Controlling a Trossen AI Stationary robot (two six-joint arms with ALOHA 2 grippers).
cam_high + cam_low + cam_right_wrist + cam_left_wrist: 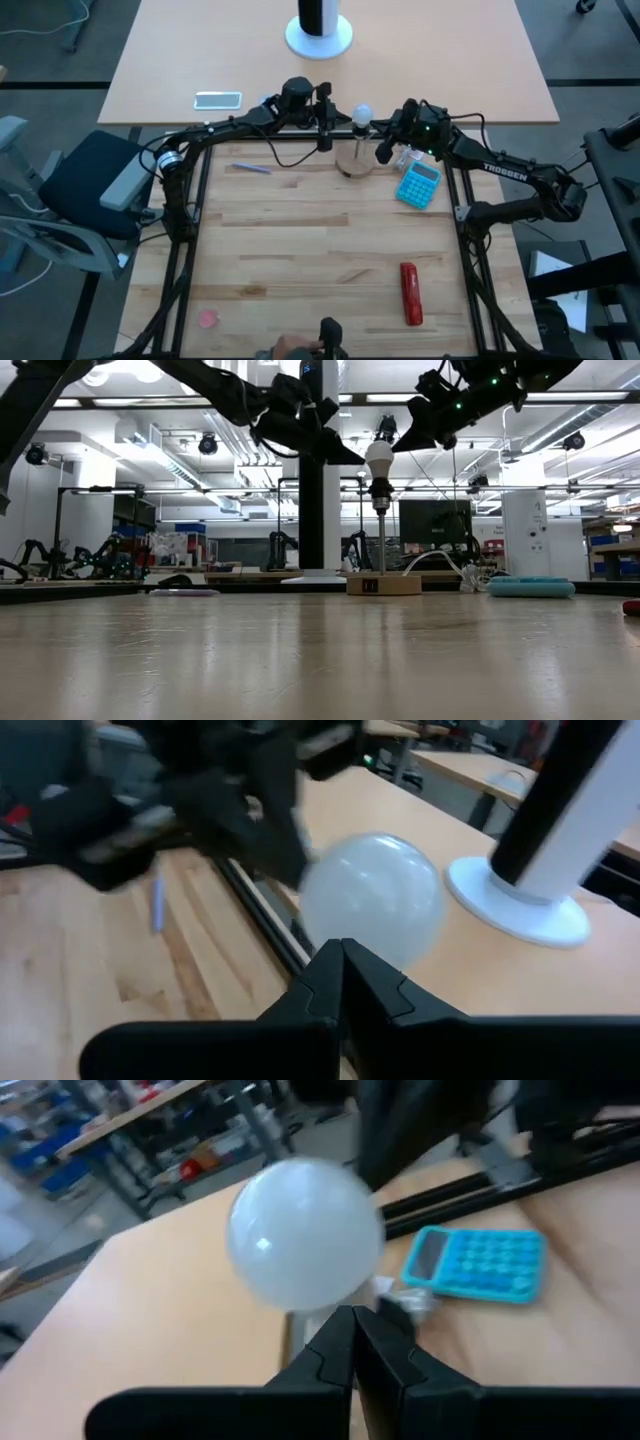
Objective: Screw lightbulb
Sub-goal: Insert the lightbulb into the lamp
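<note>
The white frosted lightbulb (pixel 379 460) stands upright, its narrow end down on the thin post (pixel 381 540) of a round wooden disc (pixel 353 165) at the table's far middle. My left gripper (pixel 358 459) is shut, with its tip at one side of the bulb's globe. My right gripper (pixel 400 446) is shut too, and its tip is at the opposite side. In each wrist view the shut fingertips sit just under the globe (pixel 305 1235) (pixel 372 900). My left gripper's shut tips (pixel 352 1315) come nearly level at the bulb's lower globe; whether they touch it I cannot tell. My right gripper's shut tips (pixel 342 948) come from the opposite side, slanting slightly down; I cannot tell whether they touch the bulb either.
A blue calculator (pixel 418 184) lies right of the disc. A red oblong thing (pixel 410 293) lies near the front right and a pen (pixel 251 168) at the far left. A white cylinder on a round base (pixel 319 30) and a phone (pixel 218 99) sit beyond the frame.
</note>
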